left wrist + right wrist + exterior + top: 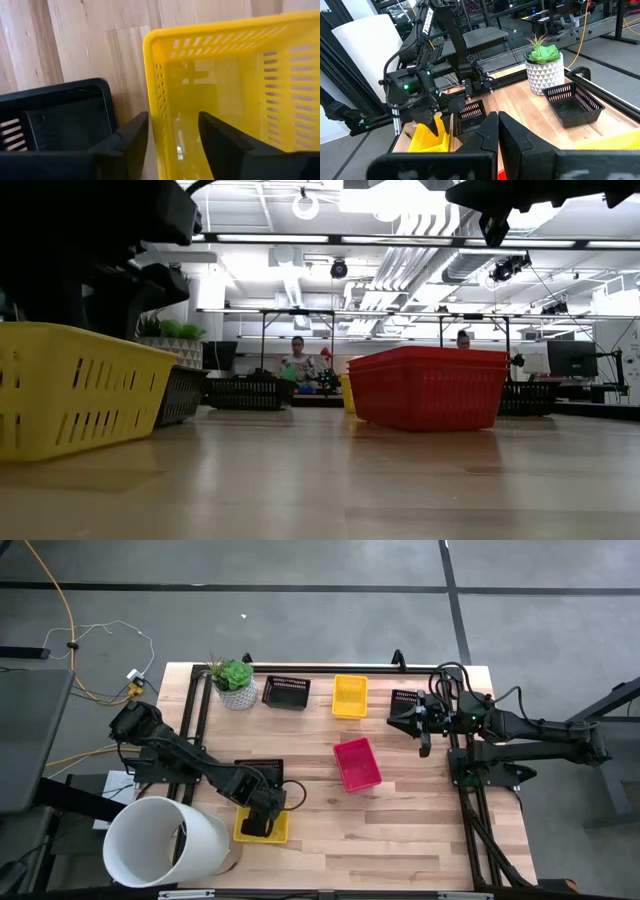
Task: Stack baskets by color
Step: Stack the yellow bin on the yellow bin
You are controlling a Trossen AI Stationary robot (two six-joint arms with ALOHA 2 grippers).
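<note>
- Baskets lie spread over the wooden tabletop (400,830): yellow, black and red ones.
- One yellow basket (262,824) sits near the front edge on the left side, just beside a black basket (258,770) that lies behind it, under the left arm.
- The left claw (262,808) is down at this yellow basket; in the left wrist view its two dark fingers (127,145) straddle the basket's side wall, one inside the basket and one outside, with a gap showing between the inside finger and the wall, so the claw is partly open and not clamped on the wall.
- In that same view the black basket (55,120) sits just beside the yellow one (225,85), with a strip of tabletop showing between them.
- A red basket (356,762) lies near the middle of the tabletop, turned at a slight angle, well apart from the others.
- Along the back edge stand another black basket (286,691) and another yellow basket (349,696), near each other.
- A further black basket (404,699) shows at the back right, partly hidden by the right arm.
- The right claw (394,718) hangs above the tabletop at the right side near that basket, its fingers closed together and holding nothing.
- A potted green plant (235,683) stands at the back left, beside the black basket there.
- A large white cylinder (165,842) stands at the front left corner, just beside the left arm.
- In the low view, people show far back in the room behind the tabletop.
</note>
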